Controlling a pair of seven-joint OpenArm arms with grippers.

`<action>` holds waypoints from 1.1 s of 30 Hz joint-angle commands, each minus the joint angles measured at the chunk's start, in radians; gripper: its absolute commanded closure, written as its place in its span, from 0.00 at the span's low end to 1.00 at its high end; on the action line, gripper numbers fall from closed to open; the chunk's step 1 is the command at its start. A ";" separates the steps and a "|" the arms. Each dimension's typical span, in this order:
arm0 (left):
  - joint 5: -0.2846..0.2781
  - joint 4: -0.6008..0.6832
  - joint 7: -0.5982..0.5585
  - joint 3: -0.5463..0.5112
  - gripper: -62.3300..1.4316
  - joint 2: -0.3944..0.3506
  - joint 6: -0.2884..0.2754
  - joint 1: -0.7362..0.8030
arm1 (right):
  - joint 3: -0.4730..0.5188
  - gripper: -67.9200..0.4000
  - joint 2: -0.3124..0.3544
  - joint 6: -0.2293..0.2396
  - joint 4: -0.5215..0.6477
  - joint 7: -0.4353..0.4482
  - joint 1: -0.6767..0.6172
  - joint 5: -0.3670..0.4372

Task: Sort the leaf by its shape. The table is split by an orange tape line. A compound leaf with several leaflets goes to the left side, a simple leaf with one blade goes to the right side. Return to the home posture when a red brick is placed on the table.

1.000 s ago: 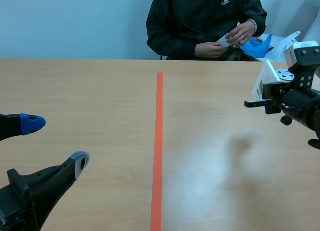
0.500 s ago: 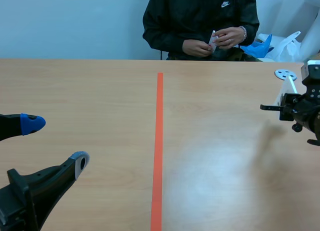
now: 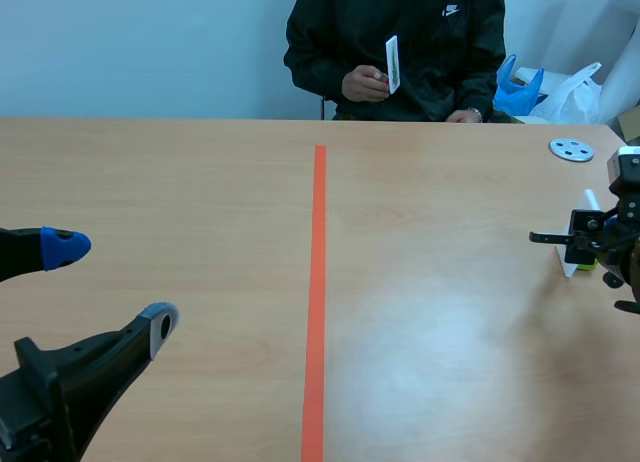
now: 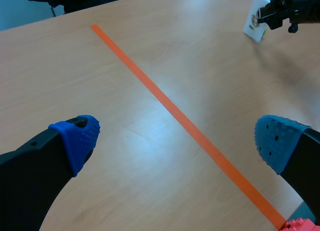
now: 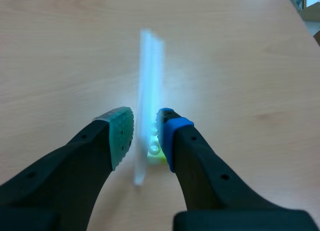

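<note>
Our right tool [image 5: 146, 136] straddled the upright white card [image 5: 151, 71] and seemed clamped on it, though the blur left us unsure. The card stood on the tabletop [image 3: 450, 312], well right of the orange line [image 3: 317, 282]. Our left tool [image 4: 175, 136] hung over the left side with its pads wide apart.

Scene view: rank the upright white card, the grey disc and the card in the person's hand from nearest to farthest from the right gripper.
1. Upright white card: between the right gripper's fingers.
2. Grey disc: on the table, far right.
3. Card in the person's hand: held up across the table.
</note>
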 commanded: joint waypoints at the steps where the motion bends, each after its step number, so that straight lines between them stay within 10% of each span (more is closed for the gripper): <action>1: -0.006 0.007 -0.018 -0.005 0.00 0.007 -0.003 -0.003 | -0.001 0.72 0.019 0.000 0.030 0.008 0.008 0.003; 13: -0.006 0.007 -0.018 -0.005 0.00 0.007 -0.003 -0.003 | 0.003 0.41 0.073 0.086 0.174 -0.050 -0.016 0.099; 33: -0.006 0.007 -0.014 -0.005 0.00 0.007 -0.002 -0.008 | 0.182 0.03 0.166 0.529 0.944 -0.267 -0.518 0.502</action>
